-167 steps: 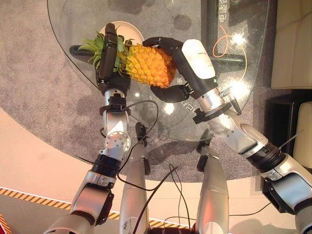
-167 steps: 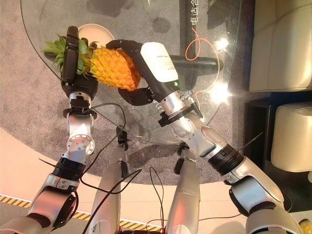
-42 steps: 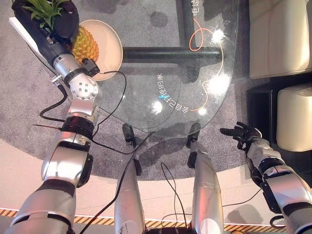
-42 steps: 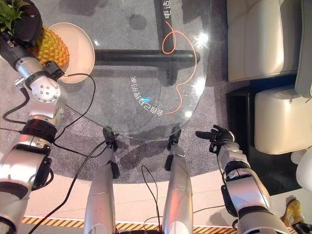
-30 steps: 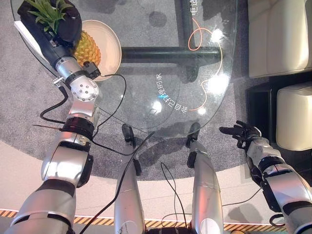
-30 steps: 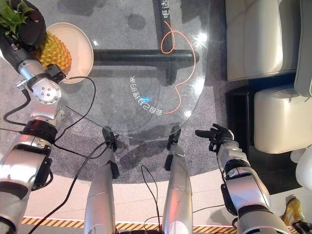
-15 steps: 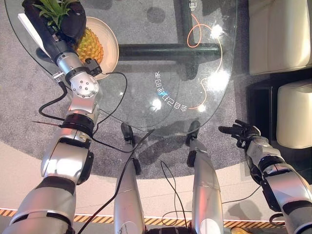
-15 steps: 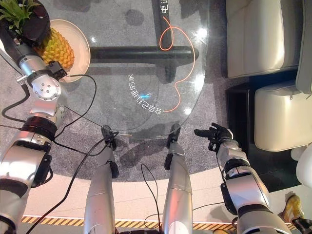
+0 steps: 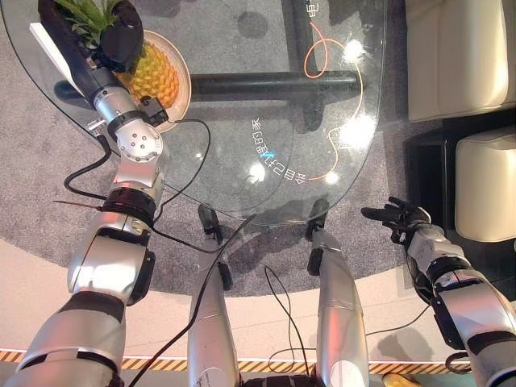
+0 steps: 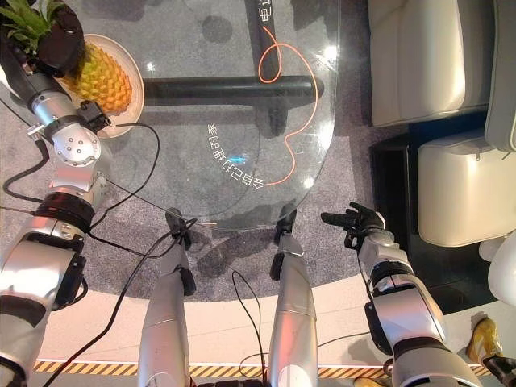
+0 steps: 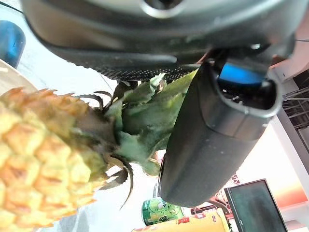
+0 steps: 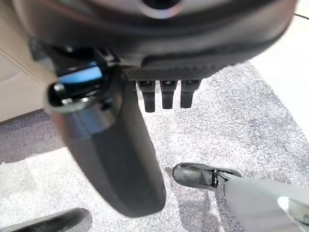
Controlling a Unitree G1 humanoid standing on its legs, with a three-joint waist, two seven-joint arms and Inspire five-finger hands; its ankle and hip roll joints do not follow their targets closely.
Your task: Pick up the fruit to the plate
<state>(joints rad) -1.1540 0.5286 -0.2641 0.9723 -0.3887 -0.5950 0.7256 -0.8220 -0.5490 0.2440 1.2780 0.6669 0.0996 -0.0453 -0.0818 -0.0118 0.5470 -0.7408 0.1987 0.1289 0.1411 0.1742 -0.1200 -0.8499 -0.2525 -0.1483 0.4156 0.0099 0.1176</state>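
A yellow pineapple (image 9: 151,76) with a green crown lies over the cream plate (image 9: 184,64) at the glass table's far left; I cannot tell whether it rests on the plate. My left hand (image 9: 121,36) is half open around the crown, and the left wrist view shows its thumb (image 11: 212,140) curled against the leaves (image 11: 142,118) above the fruit's body (image 11: 43,159). My right hand (image 9: 397,218) hangs off the table's right side over the carpet, with its fingers (image 12: 164,94) straight and nothing in it.
The glass table (image 9: 266,105) has a black bar (image 9: 274,81) beneath it and an orange cord (image 9: 326,56) curling under the glass. Cream seats (image 9: 459,56) and a dark low stand (image 9: 427,169) stand at the right. Grey carpet lies around the table.
Both hands held the pineapple at mid-table; now the left hand alone holds it by the crown at the plate. The right arm has withdrawn to the right. Lately the fruit edged further over the plate.
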